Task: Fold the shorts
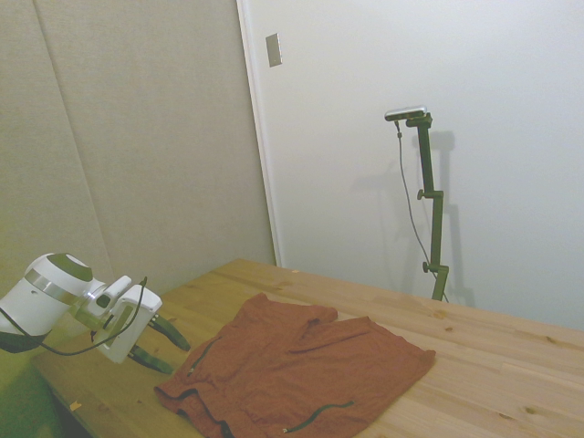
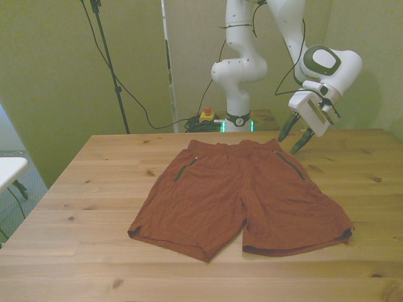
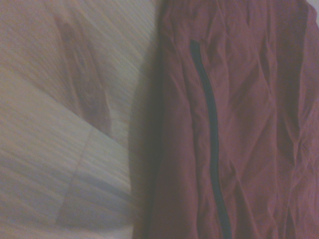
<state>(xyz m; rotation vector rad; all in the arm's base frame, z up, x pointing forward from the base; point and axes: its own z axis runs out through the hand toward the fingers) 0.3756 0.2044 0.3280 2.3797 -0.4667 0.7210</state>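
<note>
Rust-red fabric lies spread flat across the middle of the wooden table (image 2: 75, 189): the shorts (image 2: 242, 195) are opened out full width, waistband toward the top of the front view and both leg hems toward the bottom, so no fold looks begun. That flat layout leaves every edge free to be lifted and carried across. The claw (image 2: 295, 136) hangs in the upper right of the front view, above the table and just off the waistband corner on that side, its two dark fingers spread apart and holding nothing. It is tilted down toward the cloth, which suggests it is lining up on that corner or side edge, the natural place to pinch for a sideways fold. In the side view the claw (image 1: 162, 345) sits at the lower left, beside the shorts (image 1: 292, 370) but clear of them. The wrist view looks down on the shorts' edge (image 3: 149, 149) with a dark zip line (image 3: 212, 144) running along the cloth, and bare table (image 3: 65, 124) beside it.
</note>
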